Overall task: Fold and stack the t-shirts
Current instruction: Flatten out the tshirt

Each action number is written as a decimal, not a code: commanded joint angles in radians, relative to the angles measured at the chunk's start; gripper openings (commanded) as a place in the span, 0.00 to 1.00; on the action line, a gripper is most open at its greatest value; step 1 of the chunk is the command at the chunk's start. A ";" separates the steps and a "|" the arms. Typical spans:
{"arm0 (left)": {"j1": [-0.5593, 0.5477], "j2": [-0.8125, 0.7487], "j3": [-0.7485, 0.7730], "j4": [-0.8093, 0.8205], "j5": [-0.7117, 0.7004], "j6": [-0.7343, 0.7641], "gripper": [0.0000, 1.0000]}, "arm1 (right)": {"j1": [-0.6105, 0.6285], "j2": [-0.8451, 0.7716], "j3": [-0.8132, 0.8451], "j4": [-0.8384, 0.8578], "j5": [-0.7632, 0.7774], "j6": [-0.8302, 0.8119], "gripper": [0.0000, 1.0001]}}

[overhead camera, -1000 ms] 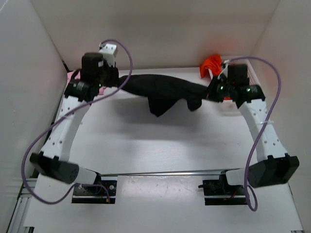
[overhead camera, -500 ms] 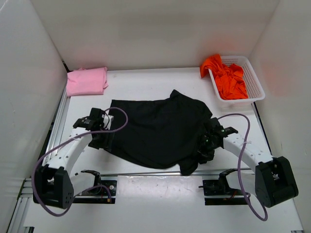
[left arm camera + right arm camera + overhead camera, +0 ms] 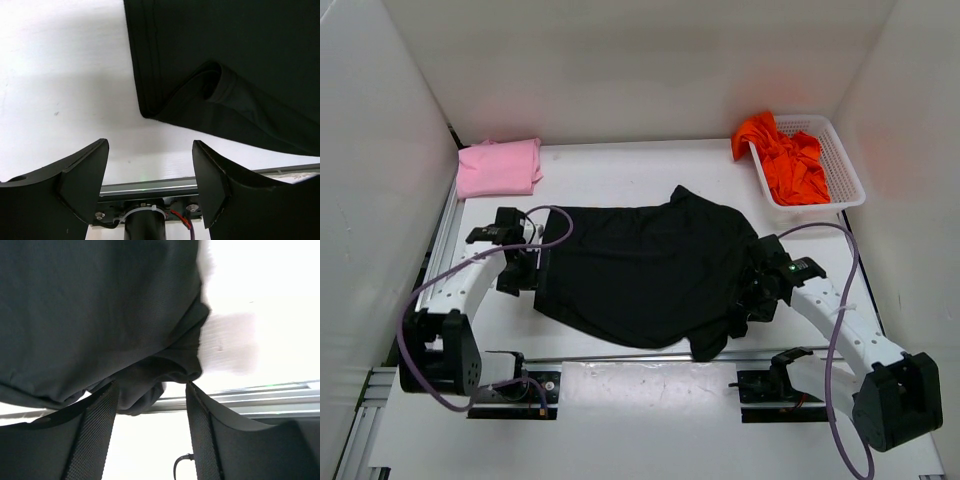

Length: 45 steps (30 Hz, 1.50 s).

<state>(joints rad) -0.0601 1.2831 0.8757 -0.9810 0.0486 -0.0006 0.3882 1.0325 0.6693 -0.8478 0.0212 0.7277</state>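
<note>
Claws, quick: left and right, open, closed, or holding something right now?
Left claw: open, holding nothing; the black t-shirt lies just ahead of it.
Right claw: open, gripping nothing; the black t-shirt's bunched edge sits at its tips.

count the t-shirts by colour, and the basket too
pink t-shirt: 1
black t-shirt: 1
orange-red t-shirt: 1
white mesh basket: 1
total: 4
</note>
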 commanded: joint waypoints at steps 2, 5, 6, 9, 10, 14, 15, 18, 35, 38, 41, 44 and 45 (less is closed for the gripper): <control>-0.038 0.016 0.081 0.047 0.063 0.001 0.78 | 0.003 -0.031 0.059 -0.099 0.094 0.010 0.61; -0.121 0.039 0.120 0.047 0.088 0.001 0.79 | 0.003 -0.031 0.059 -0.086 0.094 0.019 0.62; -0.138 0.051 0.129 0.047 0.105 0.001 0.79 | 0.003 -0.031 0.049 -0.086 0.085 0.019 0.62; -0.188 0.117 0.138 0.038 0.105 0.001 0.79 | 0.003 -0.020 0.012 -0.039 0.051 0.019 0.64; -0.199 0.136 0.138 0.050 0.115 0.001 0.79 | 0.003 -0.020 0.000 -0.024 0.039 0.019 0.64; -0.256 0.212 0.117 0.077 0.140 0.001 0.79 | 0.003 -0.029 -0.040 0.026 -0.015 0.009 0.64; -0.276 0.234 0.103 0.077 0.122 0.001 0.78 | 0.003 -0.038 -0.054 0.035 -0.015 0.009 0.61; -0.294 0.257 0.083 0.102 0.088 0.001 0.72 | 0.003 -0.058 -0.080 0.023 -0.015 0.009 0.55; -0.294 0.202 0.083 0.094 0.066 0.001 0.11 | 0.003 0.001 -0.166 0.094 0.042 0.073 0.50; -0.294 0.193 0.083 0.084 0.057 0.001 0.26 | 0.003 0.024 -0.166 0.119 0.042 0.073 0.52; -0.294 0.202 0.083 0.084 0.033 0.001 0.68 | 0.003 0.052 -0.166 0.139 0.042 0.073 0.52; -0.294 0.255 0.092 0.093 0.033 0.001 0.74 | 0.003 0.075 -0.166 0.160 0.042 0.073 0.54; -0.294 0.269 0.101 0.093 0.033 0.001 0.74 | 0.003 0.075 -0.166 0.161 0.042 0.064 0.56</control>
<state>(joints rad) -0.3534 1.5261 0.9577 -0.8967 0.0921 -0.0010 0.3882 1.0927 0.5098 -0.7330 0.0441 0.7876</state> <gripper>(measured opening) 0.740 0.549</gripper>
